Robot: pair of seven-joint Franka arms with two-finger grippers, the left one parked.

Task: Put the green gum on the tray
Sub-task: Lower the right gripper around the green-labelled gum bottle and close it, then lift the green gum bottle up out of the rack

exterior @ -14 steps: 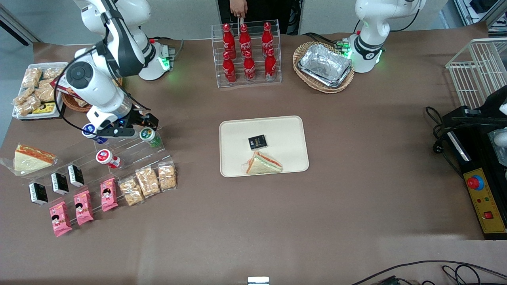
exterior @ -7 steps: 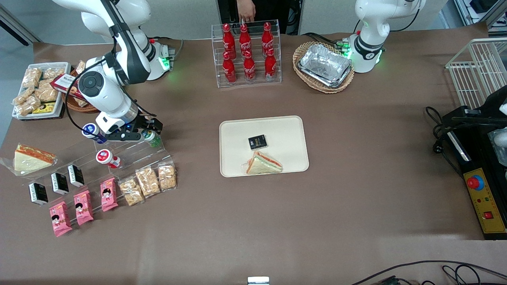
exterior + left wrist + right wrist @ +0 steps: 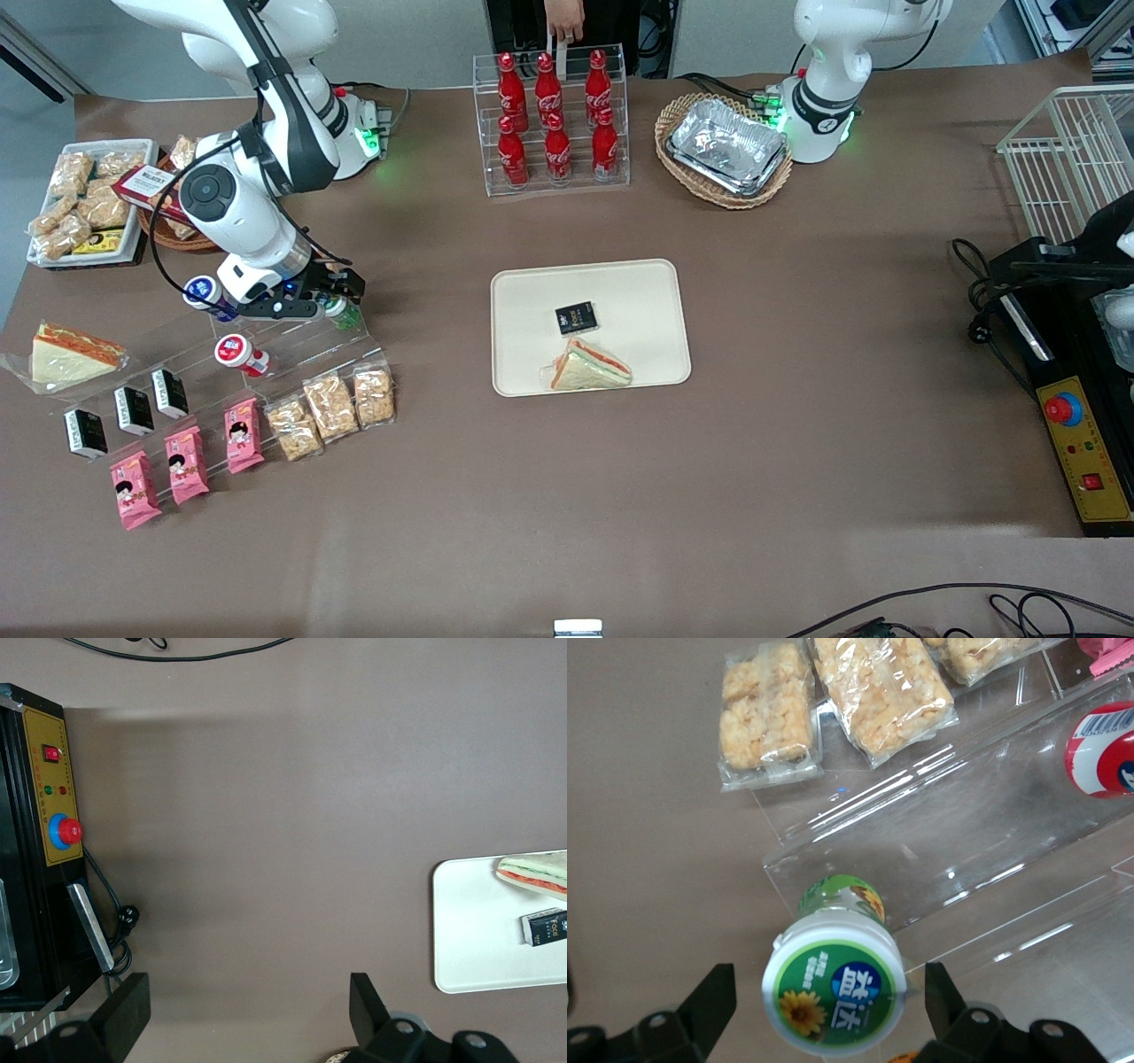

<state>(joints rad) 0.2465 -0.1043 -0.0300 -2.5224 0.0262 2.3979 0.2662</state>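
Green gum (image 3: 834, 985), a small green plastic cylinder with a round white lid and a glossy green sunflower label, stands on the top step of a clear acrylic stepped rack (image 3: 966, 842) at the working arm's end of the brown desk (image 3: 797, 292). The gripper (image 3: 828, 1001) sits right over it, black fingers (image 3: 709, 997) spread wide on either side of the lid, gaps showing, not touching. In the front view the gripper (image 3: 326, 299) covers only part of the bottle; the white lid and green (image 3: 344, 315) body still show. The tray (image 3: 638, 283), flat matte beige with rounded corners and a low rim, lies mid-desk well apart, carrying a wrapped triangular sandwich (image 3: 589, 365) and a small black packet (image 3: 576, 317). Crinkly clear-wrapped snack bars (image 3: 877, 687) lie on the rack's lowest step. A red-and-white lidded bottle (image 3: 1103, 749) is cut off at the frame edge.
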